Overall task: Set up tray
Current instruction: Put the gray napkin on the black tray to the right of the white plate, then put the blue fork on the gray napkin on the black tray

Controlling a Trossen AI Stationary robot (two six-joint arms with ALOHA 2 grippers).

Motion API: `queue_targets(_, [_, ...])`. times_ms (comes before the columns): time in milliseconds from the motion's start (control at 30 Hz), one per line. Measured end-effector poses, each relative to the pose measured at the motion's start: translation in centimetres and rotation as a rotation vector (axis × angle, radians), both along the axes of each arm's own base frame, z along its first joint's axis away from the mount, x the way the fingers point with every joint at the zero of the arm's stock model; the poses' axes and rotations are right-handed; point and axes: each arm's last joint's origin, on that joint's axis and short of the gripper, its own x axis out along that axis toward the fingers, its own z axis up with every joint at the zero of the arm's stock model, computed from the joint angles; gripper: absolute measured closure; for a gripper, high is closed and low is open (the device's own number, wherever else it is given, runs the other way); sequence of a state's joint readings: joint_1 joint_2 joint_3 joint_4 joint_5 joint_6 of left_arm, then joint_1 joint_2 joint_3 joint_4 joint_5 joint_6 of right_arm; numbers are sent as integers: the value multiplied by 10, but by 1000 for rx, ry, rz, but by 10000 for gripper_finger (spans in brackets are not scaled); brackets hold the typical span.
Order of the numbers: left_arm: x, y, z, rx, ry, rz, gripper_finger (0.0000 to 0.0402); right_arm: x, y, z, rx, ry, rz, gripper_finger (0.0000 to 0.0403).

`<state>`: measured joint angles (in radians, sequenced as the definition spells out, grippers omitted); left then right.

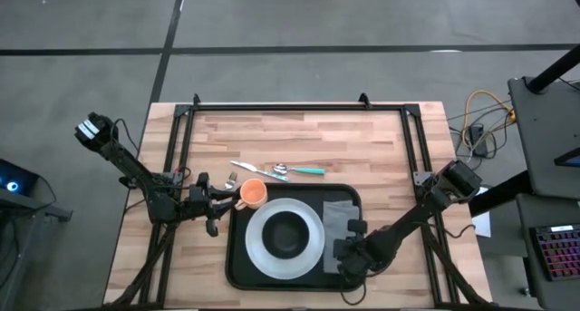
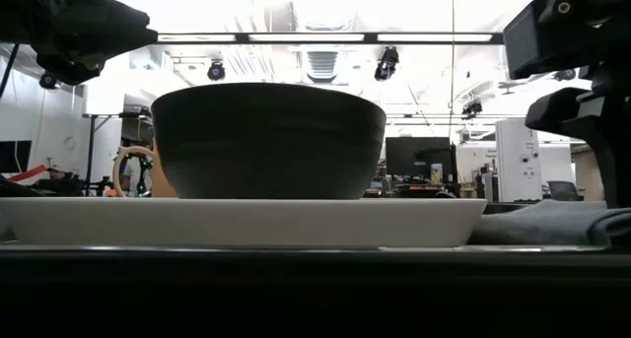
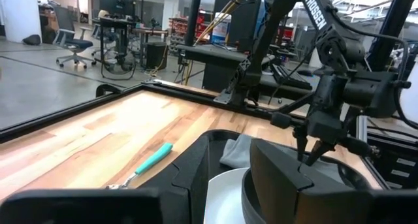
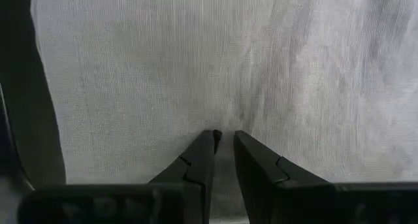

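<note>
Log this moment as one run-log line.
left gripper: hovering empty near orange cup at tray corner | right gripper: pinching grey napkin on tray | bowl on white plate | cutlery on table

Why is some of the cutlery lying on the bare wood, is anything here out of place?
Slightly. The tray holds the white plate, dark bowl and grey napkin, but the teal-handled utensil and other cutlery lie scattered on the table beyond its far rim. Nothing looks spilled or damaged.
</note>
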<state>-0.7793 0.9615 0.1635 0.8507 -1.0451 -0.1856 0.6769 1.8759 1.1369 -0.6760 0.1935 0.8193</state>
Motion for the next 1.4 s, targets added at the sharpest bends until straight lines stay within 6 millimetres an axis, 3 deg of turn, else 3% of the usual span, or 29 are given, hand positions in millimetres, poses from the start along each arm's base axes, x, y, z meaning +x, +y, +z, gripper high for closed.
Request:
queue_targets(300, [0, 0, 0, -1, -1, 0, 308, 17, -19, 25, -190, -80, 43, 349])
queue_targets(500, [0, 0, 0, -1, -1, 0, 308, 32, -26, 38, -209, -106, 86, 348])
queue_targets(800, [0, 0, 0, 2, 3, 14, 308, 56, -59, 57, -375, -128, 116, 332])
queue_targets(933, [-1, 2, 0, 5, 6, 76, 308, 72, -90, 59, -389, -95, 168, 294])
queue_targets(1100, [-1, 3, 0, 31, 16, 91, 308, 91, -145, 61, -389, -70, 177, 257])
queue_targets(1267, [-2, 6, -1, 45, 31, 219, 308, 103, -197, 68, -402, -71, 124, 244])
queue_targets(1400, [-4, 9, -1, 176, 99, 327, 308, 106, -219, 75, -332, -96, 114, 243])
